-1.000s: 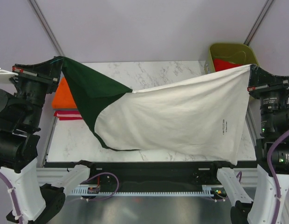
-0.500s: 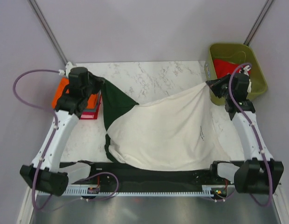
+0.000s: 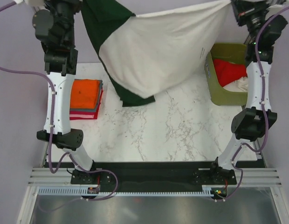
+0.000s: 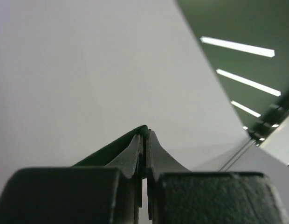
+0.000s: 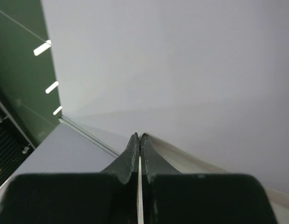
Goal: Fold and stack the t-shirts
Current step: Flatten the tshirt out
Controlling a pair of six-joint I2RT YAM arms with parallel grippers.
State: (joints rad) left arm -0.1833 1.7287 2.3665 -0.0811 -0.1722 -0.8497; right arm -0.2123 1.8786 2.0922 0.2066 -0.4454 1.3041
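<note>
The cream t-shirt (image 3: 158, 51) with dark green sleeves hangs stretched high above the table's far side, its lower edge dangling over the marble. My left gripper (image 3: 82, 3) is shut on its dark green sleeve end at the top left; the green cloth shows between the fingertips in the left wrist view (image 4: 145, 130). My right gripper (image 3: 232, 4) is shut on the cream corner at the top right; cream cloth shows beside the fingertips in the right wrist view (image 5: 140, 136). A stack of folded t-shirts (image 3: 85, 98), orange on top, red below, lies at the table's left.
An olive-green bin (image 3: 215, 93) at the right holds a red shirt (image 3: 228, 72) and a white one (image 3: 242, 84). The marble table (image 3: 163, 135) spreads below the hanging shirt. Both arms stand raised and extended upward.
Both arms have swung away, carrying the cream shirt from over the middle of the table to high over the far side, still stretched between the grippers.
</note>
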